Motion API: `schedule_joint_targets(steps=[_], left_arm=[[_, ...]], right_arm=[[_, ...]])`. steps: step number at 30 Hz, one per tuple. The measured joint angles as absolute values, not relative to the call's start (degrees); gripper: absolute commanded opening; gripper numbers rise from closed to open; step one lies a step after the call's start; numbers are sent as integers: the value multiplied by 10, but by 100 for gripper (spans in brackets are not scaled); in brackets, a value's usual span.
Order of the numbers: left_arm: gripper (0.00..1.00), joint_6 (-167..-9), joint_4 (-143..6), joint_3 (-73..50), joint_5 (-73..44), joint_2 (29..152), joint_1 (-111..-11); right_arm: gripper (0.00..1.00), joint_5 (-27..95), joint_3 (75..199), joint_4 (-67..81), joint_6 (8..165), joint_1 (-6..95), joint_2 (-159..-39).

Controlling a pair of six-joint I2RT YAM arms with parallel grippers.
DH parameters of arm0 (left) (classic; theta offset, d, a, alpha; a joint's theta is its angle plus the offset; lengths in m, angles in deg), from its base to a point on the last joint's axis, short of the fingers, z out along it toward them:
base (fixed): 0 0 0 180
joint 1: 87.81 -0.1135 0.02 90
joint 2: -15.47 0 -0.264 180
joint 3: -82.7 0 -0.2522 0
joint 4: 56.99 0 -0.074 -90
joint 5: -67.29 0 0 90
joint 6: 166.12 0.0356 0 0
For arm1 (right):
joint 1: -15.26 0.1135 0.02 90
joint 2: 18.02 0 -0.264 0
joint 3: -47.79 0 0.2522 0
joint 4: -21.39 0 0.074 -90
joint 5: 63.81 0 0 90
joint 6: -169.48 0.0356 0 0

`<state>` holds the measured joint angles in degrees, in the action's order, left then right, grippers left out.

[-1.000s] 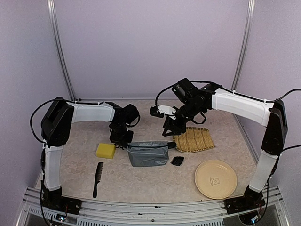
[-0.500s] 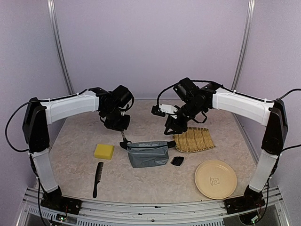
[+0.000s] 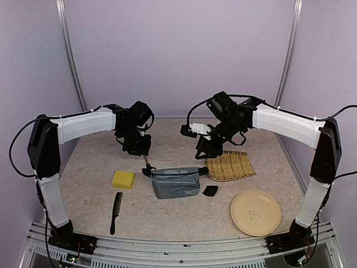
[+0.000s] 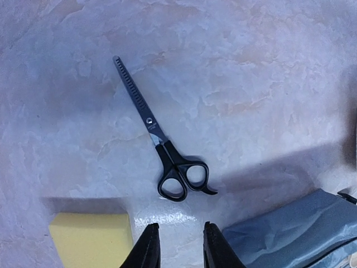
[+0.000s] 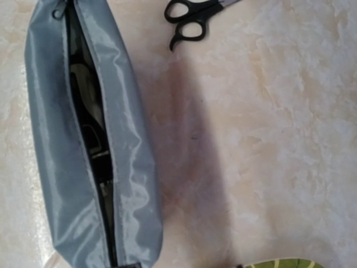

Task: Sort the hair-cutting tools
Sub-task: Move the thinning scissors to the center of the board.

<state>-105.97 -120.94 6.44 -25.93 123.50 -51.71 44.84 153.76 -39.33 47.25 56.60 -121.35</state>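
While scissors (image 4: 162,151) lie diagonal, tips away, L claw (image 4: 178,237) gapes; R claw (image 3: 201,154) can't tell.

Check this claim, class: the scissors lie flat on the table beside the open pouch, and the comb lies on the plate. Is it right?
No. The comb lies on the table near the sponge, not on the plate, as the top view shows. The scissors do lie flat beside the open pouch.
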Motion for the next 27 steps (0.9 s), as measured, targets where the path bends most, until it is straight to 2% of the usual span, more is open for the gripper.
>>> schedule_joint_targets(steps=[3, 6, 8, 14, 27], left_arm=[[26, -1069, -1207, 65, -261, 1271, -519], [18, -1078, -1208, 65, -268, 1309, -522], [17, -1083, -1208, 64, -270, 1327, -525], [19, -1089, -1205, 64, -266, 1353, -534], [19, -1089, -1187, 64, -249, 1368, -533]], right_arm=[[45, 449, 1540, -392, 472, 564, -1214], [45, 454, 1551, -391, 472, 562, -1219], [45, 456, 1553, -390, 473, 562, -1220], [45, 457, 1553, -389, 474, 562, -1220], [45, 457, 1552, -386, 474, 562, -1220]])
